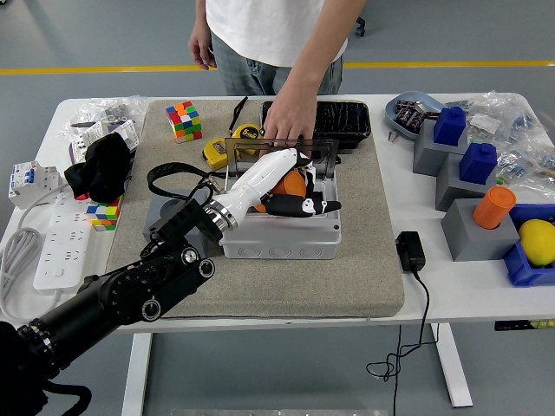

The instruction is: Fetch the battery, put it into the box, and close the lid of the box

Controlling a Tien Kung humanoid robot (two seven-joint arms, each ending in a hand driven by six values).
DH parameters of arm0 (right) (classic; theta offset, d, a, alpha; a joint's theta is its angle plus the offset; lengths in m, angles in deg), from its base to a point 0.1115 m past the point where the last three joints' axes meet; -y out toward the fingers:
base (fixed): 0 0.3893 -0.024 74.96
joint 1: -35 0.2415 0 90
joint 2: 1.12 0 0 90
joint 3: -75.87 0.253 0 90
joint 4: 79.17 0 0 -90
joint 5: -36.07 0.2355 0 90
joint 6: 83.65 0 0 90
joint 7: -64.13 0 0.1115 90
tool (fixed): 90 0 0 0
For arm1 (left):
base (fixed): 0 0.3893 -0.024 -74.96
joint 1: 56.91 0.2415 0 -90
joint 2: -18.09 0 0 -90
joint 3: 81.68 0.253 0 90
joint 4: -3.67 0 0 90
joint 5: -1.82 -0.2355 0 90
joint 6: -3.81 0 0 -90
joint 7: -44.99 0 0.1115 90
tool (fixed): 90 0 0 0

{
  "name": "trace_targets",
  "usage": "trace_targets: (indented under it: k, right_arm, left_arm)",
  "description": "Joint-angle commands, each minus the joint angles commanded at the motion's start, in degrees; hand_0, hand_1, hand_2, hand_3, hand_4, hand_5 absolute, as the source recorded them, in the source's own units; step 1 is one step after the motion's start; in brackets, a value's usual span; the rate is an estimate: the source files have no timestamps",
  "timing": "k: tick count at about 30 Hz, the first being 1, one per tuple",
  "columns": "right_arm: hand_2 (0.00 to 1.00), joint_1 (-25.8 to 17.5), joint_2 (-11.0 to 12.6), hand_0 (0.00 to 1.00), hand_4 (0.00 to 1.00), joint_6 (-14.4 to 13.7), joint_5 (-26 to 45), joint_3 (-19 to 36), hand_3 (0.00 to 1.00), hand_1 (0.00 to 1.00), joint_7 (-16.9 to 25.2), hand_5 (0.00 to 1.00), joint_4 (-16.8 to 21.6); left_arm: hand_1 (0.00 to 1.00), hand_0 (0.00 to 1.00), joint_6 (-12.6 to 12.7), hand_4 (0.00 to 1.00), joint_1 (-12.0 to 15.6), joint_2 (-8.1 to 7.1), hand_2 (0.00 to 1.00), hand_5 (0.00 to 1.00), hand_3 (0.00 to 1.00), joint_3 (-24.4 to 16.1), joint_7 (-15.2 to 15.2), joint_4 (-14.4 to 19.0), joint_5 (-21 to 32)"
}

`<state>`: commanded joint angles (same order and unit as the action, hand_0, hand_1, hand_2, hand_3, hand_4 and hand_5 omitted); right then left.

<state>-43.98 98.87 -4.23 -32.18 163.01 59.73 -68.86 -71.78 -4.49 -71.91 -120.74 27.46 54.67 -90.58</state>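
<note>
The left hand (282,186) reaches over the open grey box (282,234), fingers extended and loosely curled around something orange, probably the battery (295,184). It sits directly beneath the palm, inside the box; its long axis cannot be made out. Just beyond the fingertips, a person's hand (290,126) steadies the upright lid (269,149).

White table (486,290) (grey mat (364,260), power strip (54,247))
</note>
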Motion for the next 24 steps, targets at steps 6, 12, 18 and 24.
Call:
trace_targets:
  k: [6,12,18,24]
  right_arm:
    - [0.742,-0.04,-0.08,0.801,0.998,0.03,-0.08,0.15,0.798,0.746,0.0,0.998,0.0]
    - [0.742,0.04,-0.06,0.801,0.998,0.02,-0.13,0.22,0.798,0.746,-0.01,0.998,0.0]
    - [0.742,0.01,-0.09,0.802,0.998,0.03,-0.18,0.36,0.798,0.746,-0.03,0.998,0.0]
    - [0.742,-0.06,-0.15,0.803,0.998,0.04,-0.11,0.48,0.798,0.747,0.06,0.998,0.0]
  left_arm:
    - [0.51,0.399,-2.77,0.998,0.07,0.0,0.394,0.622,0.458,-0.29,0.04,-0.38,-0.76]
    - [0.692,0.729,-4.93,0.998,0.02,0.0,0.625,0.651,0.625,-0.79,-0.1,-0.43,-1.36]
    - [0.84,0.878,-7.73,0.998,0.13,0.0,0.786,0.676,0.748,-1.2,0.84,0.66,-2.99]
    - [0.889,0.912,-10.72,0.998,0.38,0.0,0.828,0.687,0.771,-1.44,3.29,5.29,-5.15]
